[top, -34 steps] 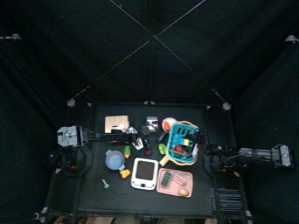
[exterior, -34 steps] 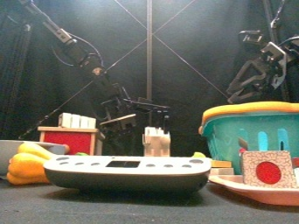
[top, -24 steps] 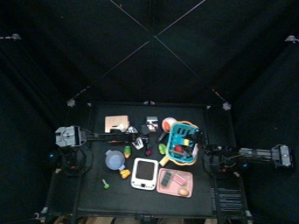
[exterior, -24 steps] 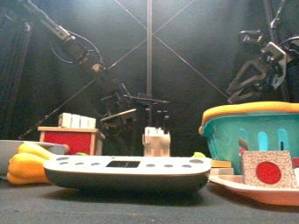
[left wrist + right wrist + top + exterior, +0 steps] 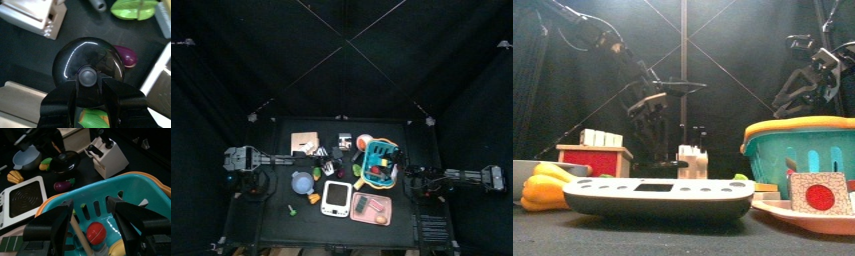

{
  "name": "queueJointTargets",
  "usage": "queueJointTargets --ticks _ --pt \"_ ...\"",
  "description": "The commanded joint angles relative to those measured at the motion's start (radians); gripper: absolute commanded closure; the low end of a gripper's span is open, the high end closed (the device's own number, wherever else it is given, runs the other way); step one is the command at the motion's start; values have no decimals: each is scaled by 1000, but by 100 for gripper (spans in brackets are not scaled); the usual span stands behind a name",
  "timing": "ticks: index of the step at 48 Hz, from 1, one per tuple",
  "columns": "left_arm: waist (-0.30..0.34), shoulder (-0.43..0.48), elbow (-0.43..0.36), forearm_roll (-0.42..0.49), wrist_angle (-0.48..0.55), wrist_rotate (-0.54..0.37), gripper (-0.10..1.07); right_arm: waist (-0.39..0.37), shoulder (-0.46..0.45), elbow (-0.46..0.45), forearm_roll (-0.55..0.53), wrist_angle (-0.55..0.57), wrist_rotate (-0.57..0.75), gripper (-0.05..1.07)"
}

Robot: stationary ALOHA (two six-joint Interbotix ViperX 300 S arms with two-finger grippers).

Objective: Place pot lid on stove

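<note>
Above table (image 5: 278,215), pot lid (image 5: 87,62) in left hand (image 5: 90,92).

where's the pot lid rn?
The round black pot lid hangs by its knob from the left gripper, lifted above the table in the front view, left of the teal basket.
</note>
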Motion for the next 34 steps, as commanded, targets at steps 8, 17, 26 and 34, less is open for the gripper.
queueJointTargets --ticks 8,17,26,34 --pt "-140 -54 -58 23 40 3 33 -6 6 -14 -2 -3 2 12" --pt "-235 -43 -60 35 48 3 33 -8 6 -14 -2 -3 2 12" --pt "-304 -17 -69 35 46 3 33 -9 6 -17 -3 -9 -2 12" --pt "-325 9 -87 38 52 6 33 -17 6 -17 -3 -21 3 12"
